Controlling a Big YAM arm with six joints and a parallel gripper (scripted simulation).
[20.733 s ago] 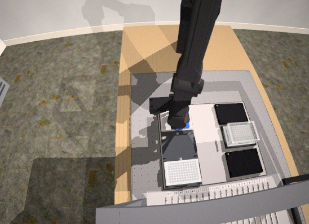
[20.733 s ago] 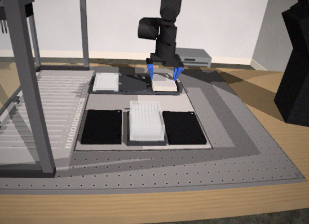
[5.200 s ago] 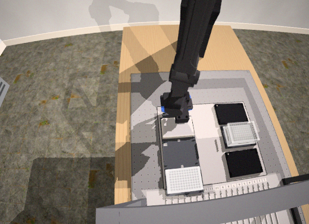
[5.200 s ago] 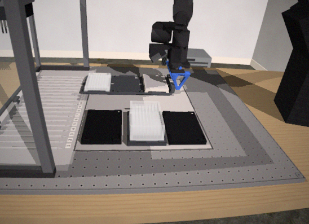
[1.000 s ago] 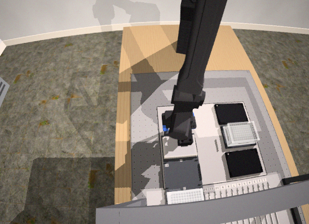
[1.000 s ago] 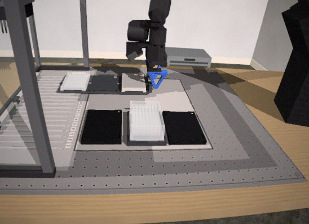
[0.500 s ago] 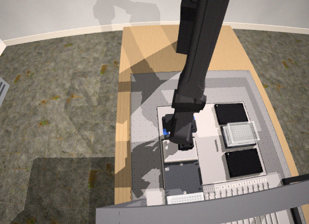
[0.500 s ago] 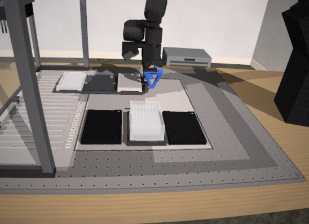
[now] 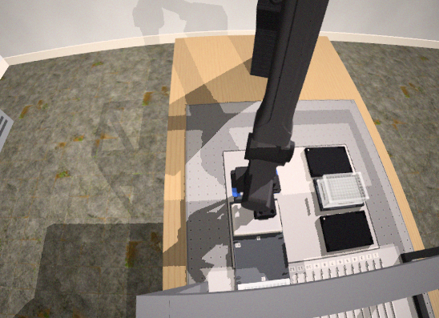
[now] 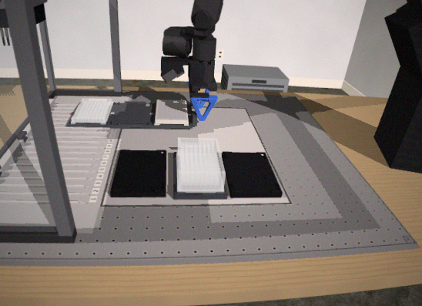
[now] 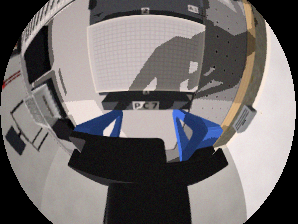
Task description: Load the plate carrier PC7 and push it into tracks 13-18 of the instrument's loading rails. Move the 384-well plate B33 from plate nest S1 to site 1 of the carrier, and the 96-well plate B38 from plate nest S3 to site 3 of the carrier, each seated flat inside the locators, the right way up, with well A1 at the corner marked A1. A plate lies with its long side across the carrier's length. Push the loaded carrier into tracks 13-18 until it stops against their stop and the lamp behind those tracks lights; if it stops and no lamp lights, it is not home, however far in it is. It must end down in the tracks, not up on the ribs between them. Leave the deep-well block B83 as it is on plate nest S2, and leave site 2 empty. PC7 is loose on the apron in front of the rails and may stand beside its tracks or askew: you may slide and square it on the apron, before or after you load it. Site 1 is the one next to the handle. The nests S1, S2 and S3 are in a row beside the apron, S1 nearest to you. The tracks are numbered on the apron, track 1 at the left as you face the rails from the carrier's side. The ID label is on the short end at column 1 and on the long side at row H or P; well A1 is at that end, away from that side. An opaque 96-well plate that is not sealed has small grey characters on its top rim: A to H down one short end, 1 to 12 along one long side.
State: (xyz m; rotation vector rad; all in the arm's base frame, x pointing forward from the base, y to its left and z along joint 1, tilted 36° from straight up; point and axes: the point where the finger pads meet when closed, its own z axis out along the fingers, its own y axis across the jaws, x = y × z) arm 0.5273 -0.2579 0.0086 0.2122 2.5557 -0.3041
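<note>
1. deep-well block b83 point(image 10: 200, 163): clear, on the middle nest, between two bare black nests point(image 10: 139, 173).
2. gripper point(image 10: 202, 112): blue fingers spread wide, holding nothing, low at the handle end of carrier pc7 point(image 10: 131, 113).
3. 384-well plate b33 point(image 10: 172, 112): on the site beside the gripper.
4. 96-well plate b38 point(image 10: 92, 111): on the far site, over the rails point(image 10: 77, 150).

Dark arm point(image 9: 276, 108) above carrier point(image 9: 260, 252) (clear block point(image 9: 341, 190) between black nests).
</note>
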